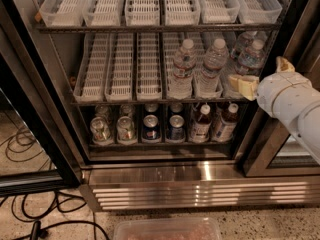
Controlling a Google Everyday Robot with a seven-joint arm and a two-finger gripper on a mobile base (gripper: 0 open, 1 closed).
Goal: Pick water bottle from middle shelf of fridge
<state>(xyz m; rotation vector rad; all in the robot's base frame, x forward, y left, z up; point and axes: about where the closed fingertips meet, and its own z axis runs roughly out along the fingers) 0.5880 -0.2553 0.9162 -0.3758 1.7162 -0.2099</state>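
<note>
The fridge (pixel 200 188) stands open in front of me. Its middle shelf (pixel 125 103) holds white slotted lane trays. Four water bottles stand upright at its right end: one (pixel 183 68), a second (pixel 213 64) beside it, and two more (pixel 248 58) further right, one behind the other. My gripper (pixel 264 76) comes in from the right on a white arm, level with the middle shelf. It is open and empty. Its left fingertip (pixel 245 86) is just in front of the rightmost bottle's base, and the other fingertip (pixel 284 64) is near the door frame.
The bottom tier holds metal cans (pixel 150 126) and white-capped bottles of dark drink (pixel 200 123). The top tier (pixel 150 28) holds lane trays. Black door frames stand at the left (pixel 35 114) and right (pixel 265 129). Cables (pixel 30 219) lie on the floor, and a clear tub (pixel 167 229) sits below.
</note>
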